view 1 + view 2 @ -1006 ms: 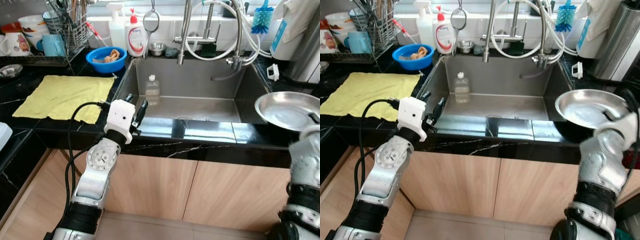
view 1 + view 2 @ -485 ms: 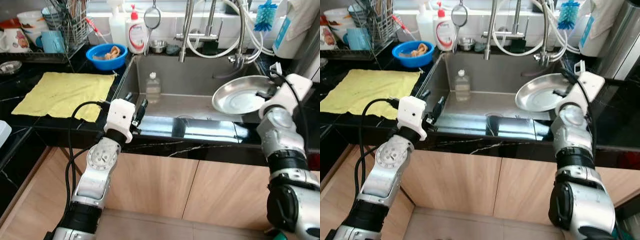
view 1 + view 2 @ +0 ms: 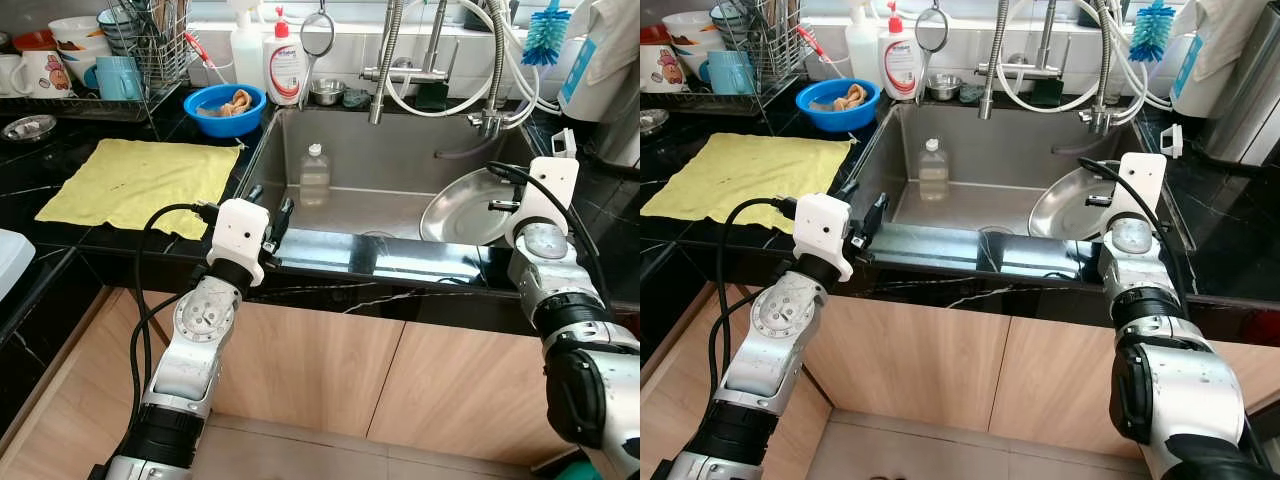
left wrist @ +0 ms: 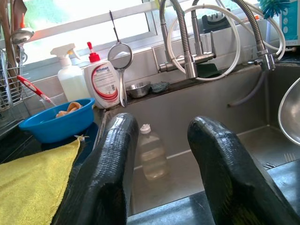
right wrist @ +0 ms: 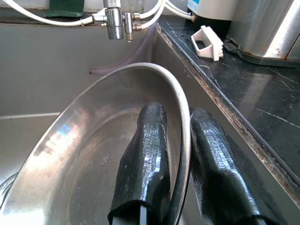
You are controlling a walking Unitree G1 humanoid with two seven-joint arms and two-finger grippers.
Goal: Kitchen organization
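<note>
The wide shallow stainless-steel bowl [image 3: 470,207] has been brought down into the stainless-steel sink basin [image 3: 390,165], at its right end. A second ago it was held over the black counter to the right of the sink; half a second ago it was over the sink's right half, level with the rim. Now it sits below the rim, tilted, leaning toward the sink's right wall.

The right gripper [image 5: 176,154] is clamped on the bowl's rim: one black finger [image 5: 143,159] inside the bowl, the other outside, metal edge pinched between. Whether the bowl already rests on the sink floor cannot be told.

Judged meaning for the task: the dirty bowl is being delivered to the sink; placement is nearly done, release is not yet made.

The left gripper [image 4: 161,164] is parked at the sink's front-left edge, fingers spread apart, nothing held; no change across the earlier frames. The clear plastic bottle with a white cap [image 3: 314,176] stands at the sink's left rear, unmoved. The yellow cloth [image 3: 140,183] lies flat on the counter left of the sink, untouched.

The head camera has shifted slightly between frames.
</note>
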